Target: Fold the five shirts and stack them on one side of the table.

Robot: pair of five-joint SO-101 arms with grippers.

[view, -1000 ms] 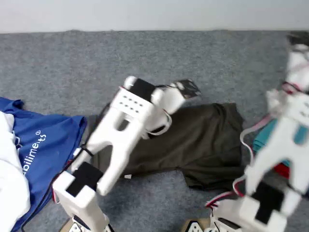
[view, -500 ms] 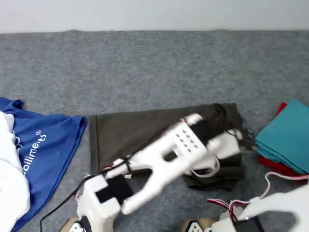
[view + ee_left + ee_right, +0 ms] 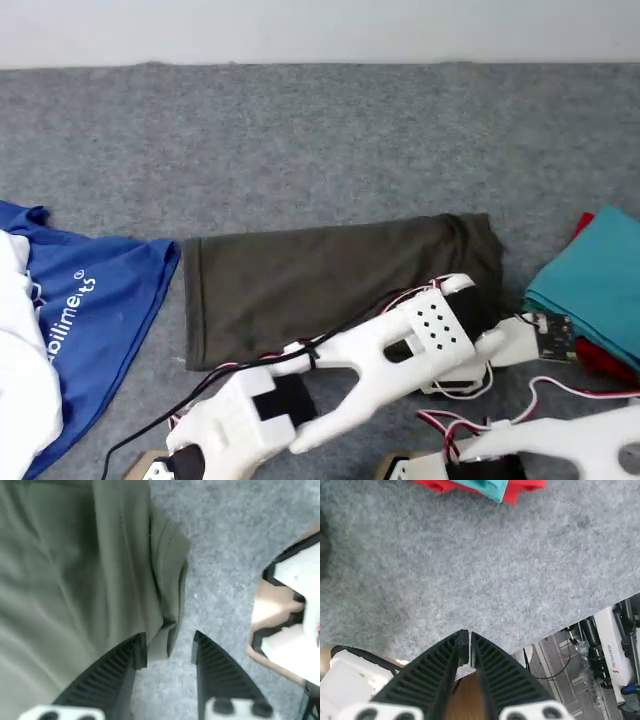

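Grey carpeted worktop (image 3: 300,130), seen from above, carrying five shirts and two white arms.

The largest garment is an olive-green shirt (image 3: 320,275), folded into a long band across the middle of the worktop, with a bunched end toward the right. At the left edge lies a royal-blue shirt with white lettering (image 3: 100,300), spread loosely and close beside the olive one. A crumpled white shirt (image 3: 20,370) overlaps its outer side. At the right edge a folded teal shirt (image 3: 595,280) rests on a folded red shirt (image 3: 590,355), which shows only as a rim around it. This stack lies just beside the olive shirt's right end, not touching it.

The white left arm (image 3: 400,345) reaches from the near left edge diagonally across the olive shirt's near right corner. The white right arm (image 3: 570,445) lies low along the near right edge.

In the left wrist view the black ribbed left fingers (image 3: 117,675) stand apart. One lies over the olive-green shirt (image 3: 60,580) and the other over bare carpet, with the shirt's folded corner between them, ungripped.

In the right wrist view the right fingers (image 3: 435,670) are pressed nearly together on nothing, above bare carpet near the worktop's edge. The teal (image 3: 490,487) and red (image 3: 525,487) shirts lie beyond them.
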